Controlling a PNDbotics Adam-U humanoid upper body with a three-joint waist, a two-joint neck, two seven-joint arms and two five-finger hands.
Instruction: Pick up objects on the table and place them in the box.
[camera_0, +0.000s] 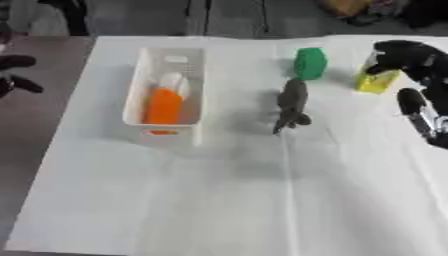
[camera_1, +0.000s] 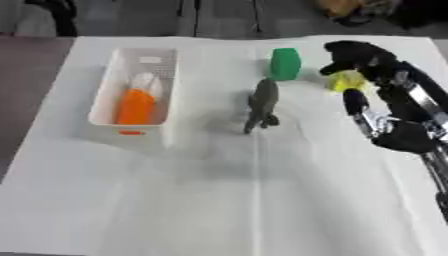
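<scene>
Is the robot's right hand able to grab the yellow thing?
Probably yes. The right hand is high up and still short of the yellow object, fingers spread, nothing between them; the green block stands off to the side.

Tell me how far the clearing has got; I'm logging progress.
Done: an orange object and a white one lie in the box. In hand: the right hand reaches at the yellow object. Left: green block, grey toy.

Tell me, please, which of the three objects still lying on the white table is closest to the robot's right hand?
The small yellow object, though still some way beyond the right hand; the green block and grey animal figure lie farther left.
</scene>
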